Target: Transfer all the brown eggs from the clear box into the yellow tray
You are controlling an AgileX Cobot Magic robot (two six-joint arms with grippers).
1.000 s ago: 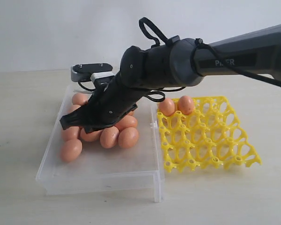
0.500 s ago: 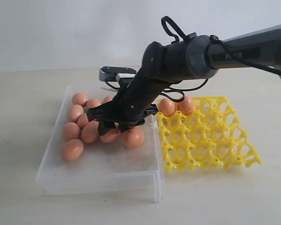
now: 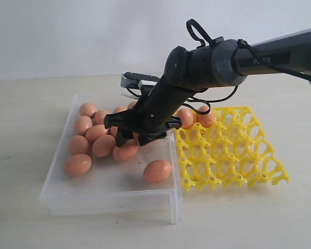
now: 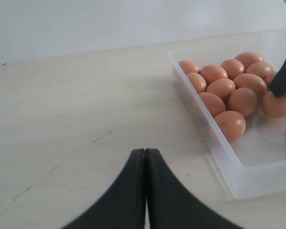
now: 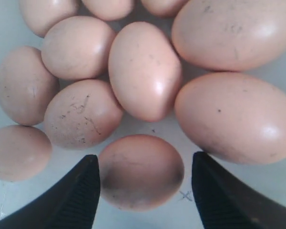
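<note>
Straddling one of the brown eggs (image 5: 140,174) in the clear box (image 3: 109,199): right gripper (image 5: 145,162), fingers (image 5: 81,195) apart. Left gripper (image 4: 145,157), fingers together, above bare surface (image 4: 62,119). Yellow tray (image 3: 233,155), beside box, holds two eggs.

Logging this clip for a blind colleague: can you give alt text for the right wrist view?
The right gripper, jaws open, has a finger on each side of one brown egg lying on the floor of the clear box. Some ten more brown eggs crowd close together just beyond it.
</note>
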